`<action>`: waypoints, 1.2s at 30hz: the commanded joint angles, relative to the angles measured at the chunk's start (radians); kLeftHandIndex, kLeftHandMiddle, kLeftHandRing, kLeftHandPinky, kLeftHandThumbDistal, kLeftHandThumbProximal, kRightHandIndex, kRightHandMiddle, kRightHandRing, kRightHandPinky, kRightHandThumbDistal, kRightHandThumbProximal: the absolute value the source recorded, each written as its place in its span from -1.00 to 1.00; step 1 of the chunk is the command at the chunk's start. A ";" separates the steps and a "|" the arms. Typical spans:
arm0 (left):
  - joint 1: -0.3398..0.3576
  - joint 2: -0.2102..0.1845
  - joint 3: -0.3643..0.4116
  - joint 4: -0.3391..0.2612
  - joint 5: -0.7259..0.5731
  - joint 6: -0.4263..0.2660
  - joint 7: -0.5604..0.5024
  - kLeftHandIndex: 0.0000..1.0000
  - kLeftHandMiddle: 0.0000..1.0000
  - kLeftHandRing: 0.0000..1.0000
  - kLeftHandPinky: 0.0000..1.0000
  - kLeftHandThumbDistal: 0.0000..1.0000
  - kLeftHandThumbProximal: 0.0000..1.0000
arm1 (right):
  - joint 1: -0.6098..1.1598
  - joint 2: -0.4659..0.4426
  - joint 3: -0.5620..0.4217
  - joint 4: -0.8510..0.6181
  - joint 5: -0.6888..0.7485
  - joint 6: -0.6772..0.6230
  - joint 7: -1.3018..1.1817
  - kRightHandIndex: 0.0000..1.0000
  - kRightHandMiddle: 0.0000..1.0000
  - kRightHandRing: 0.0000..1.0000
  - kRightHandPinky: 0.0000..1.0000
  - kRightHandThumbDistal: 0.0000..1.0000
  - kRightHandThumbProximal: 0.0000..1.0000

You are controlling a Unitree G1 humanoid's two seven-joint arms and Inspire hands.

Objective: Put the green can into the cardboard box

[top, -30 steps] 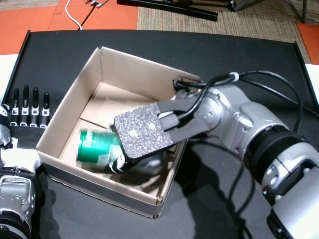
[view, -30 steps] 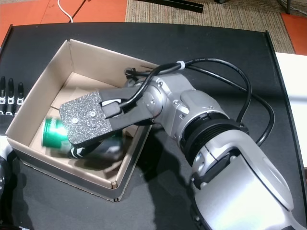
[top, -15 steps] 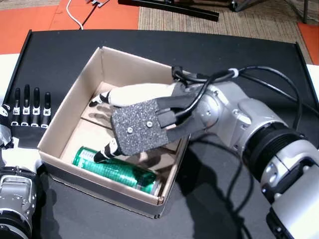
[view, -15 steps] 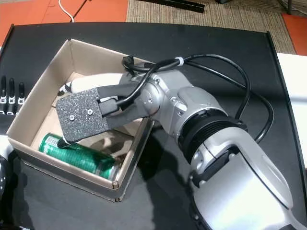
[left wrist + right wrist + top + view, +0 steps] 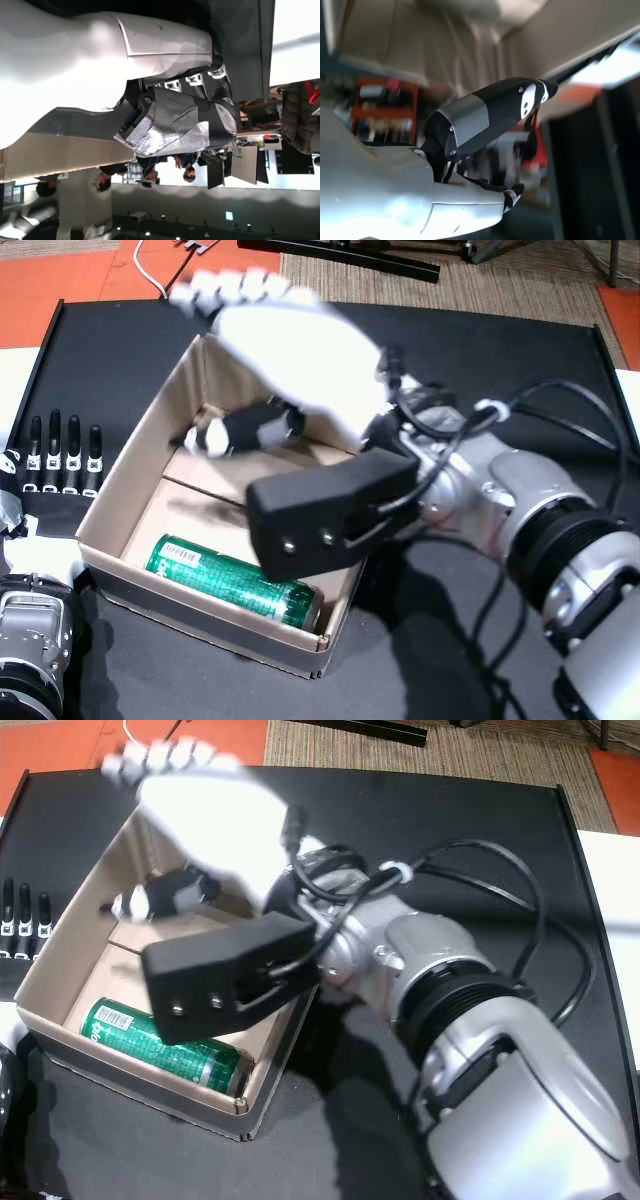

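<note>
The green can (image 5: 232,590) (image 5: 165,1045) lies on its side inside the cardboard box (image 5: 140,440) (image 5: 70,935), along the front wall. My right hand (image 5: 290,350) (image 5: 210,815) is raised above the box's far side, blurred, open with its fingers spread and nothing in it. The right wrist view shows its thumb (image 5: 490,115), fingertips and part of the box. My left hand (image 5: 60,455) (image 5: 20,915) hovers a little above the black table to the left of the box, open, fingers (image 5: 200,75) stretched out and empty.
The black table (image 5: 480,350) runs past the box on all sides. Beyond it are orange floor mats, a woven carpet and a white cable (image 5: 150,280). White surfaces border the table at left and right. People stand in the background of the left wrist view.
My right hand let go of the can, which dropped flat into the box. The hand then rose out of the box and opened wide. The left hand stayed still.
</note>
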 commanded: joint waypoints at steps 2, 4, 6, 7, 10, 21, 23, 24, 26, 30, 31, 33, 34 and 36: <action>0.066 -0.017 -0.013 0.037 0.021 0.001 0.052 0.04 0.12 0.33 0.61 -1.00 0.11 | -0.016 -0.056 0.005 -0.031 -0.028 -0.005 -0.201 1.00 1.00 1.00 1.00 0.99 -0.07; 0.063 -0.018 -0.014 0.036 0.020 -0.003 0.062 0.03 0.10 0.31 0.57 -1.00 0.09 | -0.029 -0.084 0.003 -0.040 -0.038 -0.003 -0.263 1.00 1.00 1.00 1.00 1.00 -0.11; 0.063 -0.017 -0.015 0.037 0.018 -0.002 0.065 0.02 0.09 0.30 0.56 -1.00 0.08 | -0.037 -0.103 0.001 -0.049 -0.040 -0.006 -0.309 1.00 1.00 1.00 1.00 1.00 -0.12; 0.064 -0.016 -0.015 0.037 0.018 0.000 0.063 0.02 0.08 0.30 0.55 -1.00 0.07 | -0.039 -0.108 0.002 -0.050 -0.042 -0.007 -0.326 1.00 1.00 1.00 1.00 1.00 -0.13; 0.066 -0.014 -0.009 0.038 0.009 0.005 0.062 0.01 0.05 0.29 0.51 -1.00 -0.01 | -0.054 -0.166 -0.004 -0.075 -0.060 0.019 -0.400 1.00 1.00 0.99 0.95 1.00 -0.22; 0.066 -0.016 -0.015 0.036 0.018 0.004 0.066 0.05 0.08 0.31 0.55 -1.00 0.06 | 0.010 -0.425 -0.152 -0.212 -0.001 0.044 -0.508 1.00 1.00 0.92 0.93 1.00 -0.27; 0.067 -0.015 -0.017 0.036 0.018 0.003 0.064 0.05 0.08 0.31 0.56 -1.00 0.07 | 0.037 -0.452 -0.174 -0.248 0.004 0.042 -0.500 1.00 1.00 0.92 0.93 1.00 -0.28; 0.069 -0.015 -0.019 0.036 0.018 0.004 0.060 0.03 0.09 0.31 0.57 -1.00 0.08 | 0.078 -0.486 -0.199 -0.295 0.015 0.044 -0.498 1.00 1.00 0.91 0.94 1.00 -0.23; 0.072 -0.014 -0.026 0.035 0.022 0.005 0.052 0.03 0.10 0.32 0.58 -1.00 0.10 | 0.191 -0.563 -0.267 -0.423 0.054 0.026 -0.477 1.00 0.99 0.92 0.93 1.00 -0.18; 0.075 -0.012 -0.032 0.034 0.021 0.004 0.049 0.04 0.09 0.32 0.59 -1.00 0.11 | 0.413 -0.649 -0.397 -0.687 0.122 0.018 -0.371 1.00 0.96 0.95 0.97 1.00 -0.25; 0.076 -0.011 -0.030 0.034 0.018 0.007 0.048 0.04 0.08 0.33 0.59 -1.00 0.12 | 0.502 -0.675 -0.441 -0.781 0.139 0.024 -0.337 0.96 0.96 0.94 0.97 1.00 -0.25; 0.078 -0.011 -0.025 0.035 0.012 0.010 0.045 0.06 0.10 0.35 0.60 -1.00 0.10 | 0.660 -0.709 -0.521 -0.940 0.163 0.025 -0.283 0.94 0.92 0.93 0.95 1.00 -0.25; 0.079 -0.010 -0.025 0.035 0.013 0.011 0.043 0.07 0.10 0.35 0.62 -1.00 0.10 | 0.734 -0.710 -0.554 -1.003 0.189 0.009 -0.252 0.93 0.92 0.94 0.95 0.90 -0.25; 0.081 -0.007 -0.027 0.035 0.015 0.014 0.037 0.06 0.11 0.34 0.62 -1.00 0.10 | 0.855 -0.694 -0.605 -1.102 0.249 -0.023 -0.175 0.81 0.89 0.96 0.96 0.77 -0.21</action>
